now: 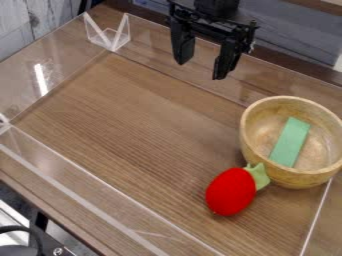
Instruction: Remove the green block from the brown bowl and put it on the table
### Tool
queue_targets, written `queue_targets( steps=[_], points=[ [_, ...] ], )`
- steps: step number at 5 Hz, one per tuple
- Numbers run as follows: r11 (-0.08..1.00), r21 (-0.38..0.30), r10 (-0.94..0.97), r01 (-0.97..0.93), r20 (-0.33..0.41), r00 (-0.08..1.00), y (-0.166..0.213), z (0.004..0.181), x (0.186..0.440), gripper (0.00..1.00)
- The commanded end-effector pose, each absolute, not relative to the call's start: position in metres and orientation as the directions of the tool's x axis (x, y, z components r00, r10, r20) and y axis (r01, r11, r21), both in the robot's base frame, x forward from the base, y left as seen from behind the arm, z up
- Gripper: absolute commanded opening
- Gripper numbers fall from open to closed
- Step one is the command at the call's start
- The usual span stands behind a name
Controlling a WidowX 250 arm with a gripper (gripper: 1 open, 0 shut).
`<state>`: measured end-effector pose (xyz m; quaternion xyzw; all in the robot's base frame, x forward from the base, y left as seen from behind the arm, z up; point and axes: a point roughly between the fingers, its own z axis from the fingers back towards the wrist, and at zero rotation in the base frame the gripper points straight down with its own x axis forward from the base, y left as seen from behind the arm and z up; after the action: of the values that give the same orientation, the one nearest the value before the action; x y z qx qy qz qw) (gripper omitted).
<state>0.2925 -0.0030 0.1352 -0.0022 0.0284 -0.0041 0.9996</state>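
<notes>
The green block [290,140] lies flat inside the brown bowl [255,131], which stands at the right side of the table [120,130]. My gripper [201,62] hangs at the top middle of the camera view, pointing down, well left of and behind the bowl. Its two dark fingers [222,60] stand apart with nothing between them, so it is open.
A red plush strawberry [234,191] with a green leafy top rests against the bowl's near left side. Low clear acrylic walls [107,35] run around the table's edges. Bare wood spreads across the left and middle.
</notes>
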Motion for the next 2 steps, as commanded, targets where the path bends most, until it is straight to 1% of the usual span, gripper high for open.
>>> queue_targets(
  steps=[1, 2],
  points=[
    [0.999, -0.015, 0.043, -0.044, -0.074, 0.996, -0.006, 0.125, 0.296, 1.0],
    [0.994, -0.036, 0.104, -0.106, -0.054, 0.993, -0.028, 0.116, 0.304, 1.0]
  ],
)
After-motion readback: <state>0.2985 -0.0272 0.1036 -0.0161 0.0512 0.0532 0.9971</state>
